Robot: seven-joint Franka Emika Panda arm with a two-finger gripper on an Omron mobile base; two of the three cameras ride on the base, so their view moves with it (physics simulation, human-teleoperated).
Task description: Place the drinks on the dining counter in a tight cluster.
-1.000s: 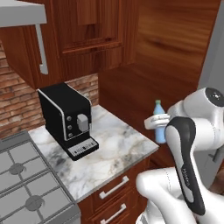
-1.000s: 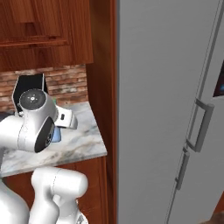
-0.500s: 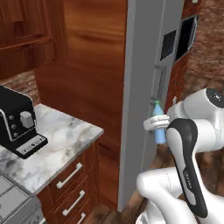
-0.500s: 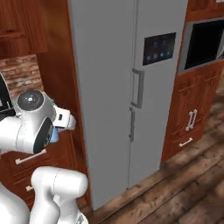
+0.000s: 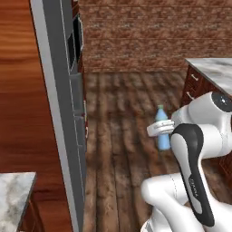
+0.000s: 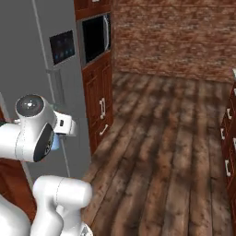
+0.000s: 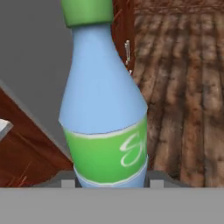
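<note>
The gripper [image 5: 159, 130] is held out in front of the white arm, and between its fingers stands the small blue bottle [image 5: 162, 128], upright, green cap on top. In the left base view the bottle's neck and cap rise above the white hand while its lower body hangs below it, over the plank floor [image 5: 122, 136], touching nothing else. In the hand view the bottle [image 7: 103, 100] is right against the camera: the green cap at the top, blue shoulders below, then a green label with white script down where the fingers come up on either side of its base. The fingers themselves are mostly hidden behind the bottle, but they are clamped on its lower body, one on each side.

In the right base view only a sliver of blue [image 6: 56, 142] shows just behind the arm's big rounded joint.

Beyond the fingers to one side stands the grey refrigerator [image 6: 37, 83] with a dark screen on its door, then a wall oven [image 6: 94, 39] set in reddish wood cabinets. A brick wall [image 5: 136, 31] closes the far end of the room. At the right edge of the left base view, well apart from the held bottle, a corner of the veined marble counter [image 5: 213, 70] sits on a reddish wood base.
</note>
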